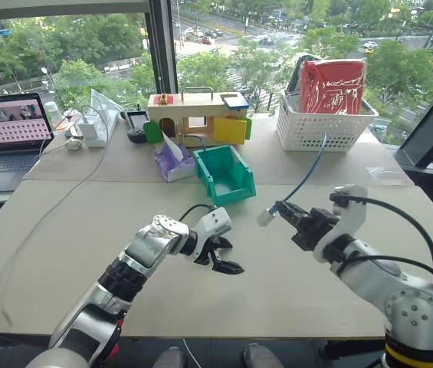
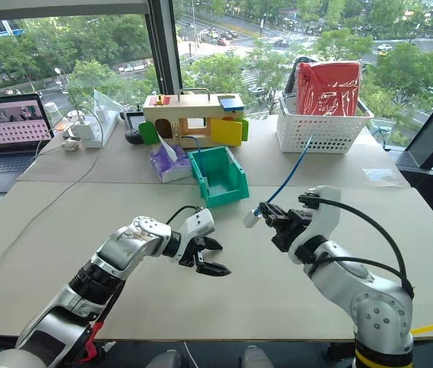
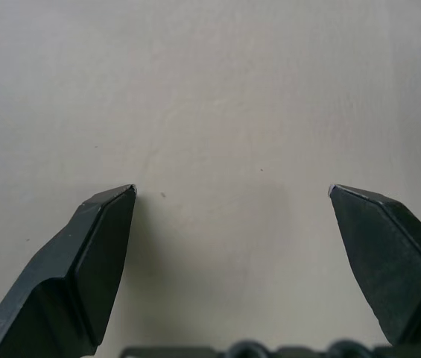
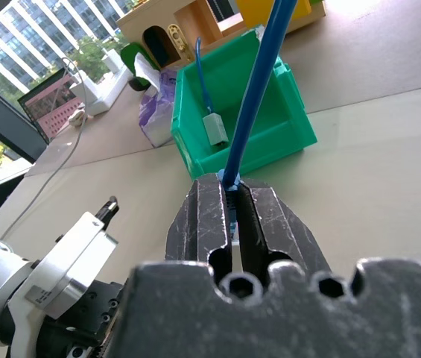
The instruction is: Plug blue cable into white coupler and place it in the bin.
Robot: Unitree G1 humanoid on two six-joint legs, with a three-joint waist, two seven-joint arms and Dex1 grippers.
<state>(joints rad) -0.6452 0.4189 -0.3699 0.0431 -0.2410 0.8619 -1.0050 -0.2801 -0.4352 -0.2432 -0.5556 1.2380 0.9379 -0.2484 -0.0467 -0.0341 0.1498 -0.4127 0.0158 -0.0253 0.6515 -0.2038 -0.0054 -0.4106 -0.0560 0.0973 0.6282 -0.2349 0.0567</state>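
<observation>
**Fingers clamped on the cable, coupler hanging free**

Fingers (image 4: pixel 273 224) of the right gripper (image 1: pixel 299 221) are being kept shut on the blue cable (image 1: pixel 308 172), so the white coupler (image 1: pixel 267 217) is being carried above the bench. The left gripper (image 1: pixel 227 259) is being held wide open and empty. The bin (image 1: pixel 224 173) is waiting toward the bench's far edge.

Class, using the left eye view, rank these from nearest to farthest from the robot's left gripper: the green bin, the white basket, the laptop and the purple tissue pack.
Measured from the left gripper:
1. Green bin, just beyond it at table centre.
2. Purple tissue pack, beside the bin on its left, slightly farther back.
3. White basket, far right.
4. Laptop, far left.
</observation>
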